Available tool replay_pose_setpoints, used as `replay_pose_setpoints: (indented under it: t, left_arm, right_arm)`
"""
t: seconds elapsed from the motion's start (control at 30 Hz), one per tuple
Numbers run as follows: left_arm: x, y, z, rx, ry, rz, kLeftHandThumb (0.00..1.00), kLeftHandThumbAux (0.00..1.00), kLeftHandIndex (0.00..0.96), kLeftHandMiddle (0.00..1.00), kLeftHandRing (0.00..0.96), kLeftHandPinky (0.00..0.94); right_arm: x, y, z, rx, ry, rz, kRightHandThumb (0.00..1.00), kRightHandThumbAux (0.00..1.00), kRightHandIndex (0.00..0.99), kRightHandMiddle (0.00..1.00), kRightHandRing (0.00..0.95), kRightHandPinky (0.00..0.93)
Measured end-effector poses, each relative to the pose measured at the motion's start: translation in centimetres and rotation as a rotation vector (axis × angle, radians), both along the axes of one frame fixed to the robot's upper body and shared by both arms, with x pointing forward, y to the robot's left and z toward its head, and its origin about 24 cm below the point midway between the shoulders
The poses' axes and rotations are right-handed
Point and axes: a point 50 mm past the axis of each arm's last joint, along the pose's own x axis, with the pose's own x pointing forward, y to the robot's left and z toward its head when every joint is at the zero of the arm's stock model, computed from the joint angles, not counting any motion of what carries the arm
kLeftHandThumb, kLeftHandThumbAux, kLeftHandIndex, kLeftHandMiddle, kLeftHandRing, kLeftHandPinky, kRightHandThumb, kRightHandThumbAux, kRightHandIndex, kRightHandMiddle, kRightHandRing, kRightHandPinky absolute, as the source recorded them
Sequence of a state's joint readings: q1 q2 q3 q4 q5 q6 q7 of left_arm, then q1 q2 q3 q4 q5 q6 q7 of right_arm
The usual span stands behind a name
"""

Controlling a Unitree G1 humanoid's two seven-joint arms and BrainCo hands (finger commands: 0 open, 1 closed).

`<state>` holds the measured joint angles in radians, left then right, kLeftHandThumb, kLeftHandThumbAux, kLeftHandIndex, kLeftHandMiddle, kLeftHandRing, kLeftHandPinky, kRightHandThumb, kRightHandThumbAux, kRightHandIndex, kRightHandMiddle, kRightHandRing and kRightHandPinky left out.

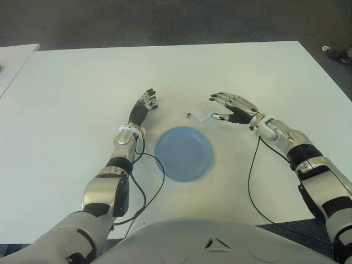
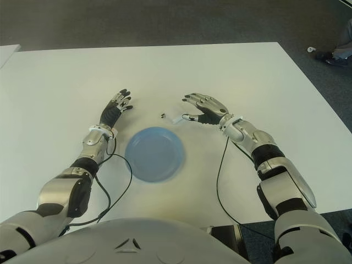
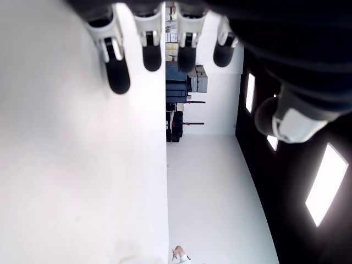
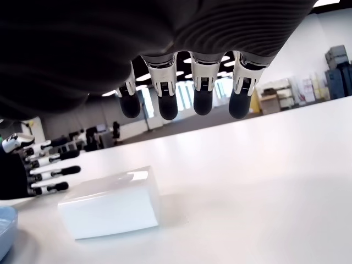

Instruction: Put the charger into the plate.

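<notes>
Right hand (image 1: 234, 109): fingers (image 4: 202, 93) spread, holding nothing, just beside the charger.
Charger (image 1: 204, 117): on the worktop (image 1: 82, 88), just left of the right hand, beyond the plate (image 1: 183, 152).
Left hand (image 1: 142, 108): fingers extended, empty, left of the plate.

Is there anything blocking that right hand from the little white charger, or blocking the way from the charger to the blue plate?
Nothing visible. The right hand hovers open just beside the white charger, with only bare white table between the charger and the blue plate. The left hand shows on the plate's far left side.
</notes>
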<state>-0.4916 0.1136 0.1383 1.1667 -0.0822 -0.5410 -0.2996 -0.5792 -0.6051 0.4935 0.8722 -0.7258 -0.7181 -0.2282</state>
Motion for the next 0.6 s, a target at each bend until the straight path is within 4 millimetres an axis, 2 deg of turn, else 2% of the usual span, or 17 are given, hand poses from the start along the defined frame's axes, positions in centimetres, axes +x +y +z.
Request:
replay_pose_setpoints:
  t: [0.6]
  left_arm:
    - [0.1,0.0,0.1,0.021,0.002,-0.015,0.0,0.475,0.015,0.097,0.098,0.119]
  right_arm:
    - [0.9,0.2,-1.3,-0.064,0.013,-0.066,0.382,0.01,0.0,0.0,0.0,0.0]
